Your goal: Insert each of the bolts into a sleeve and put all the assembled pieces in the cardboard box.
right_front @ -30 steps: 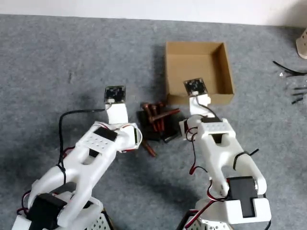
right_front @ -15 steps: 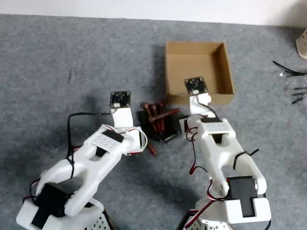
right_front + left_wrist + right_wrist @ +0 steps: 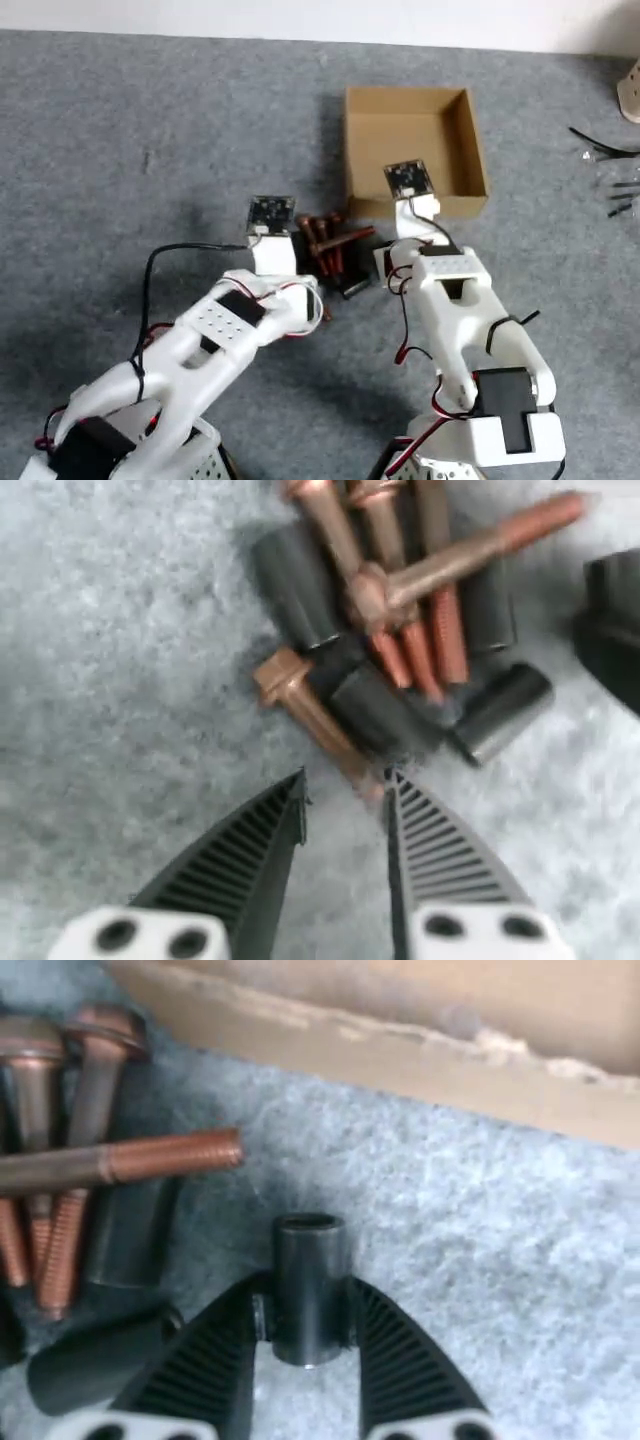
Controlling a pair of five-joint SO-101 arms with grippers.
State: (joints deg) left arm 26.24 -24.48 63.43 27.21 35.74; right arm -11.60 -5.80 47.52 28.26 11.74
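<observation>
While right gripper [image 3: 305, 1305] clasps sleeve [image 3: 308, 1260], bolts [image 3: 70, 1165] cropped

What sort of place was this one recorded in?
Probably a lab or workshop bench set up for manipulation practice: a grey felt-like table cover, a pile of copper bolts and black sleeves beside a cardboard box, loose black hardware at the edge.

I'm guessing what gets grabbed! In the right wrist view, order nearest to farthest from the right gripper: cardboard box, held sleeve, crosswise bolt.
1. Held sleeve, gripped in the right gripper.
2. Crosswise bolt, off to one side.
3. Cardboard box, beyond both.
</observation>
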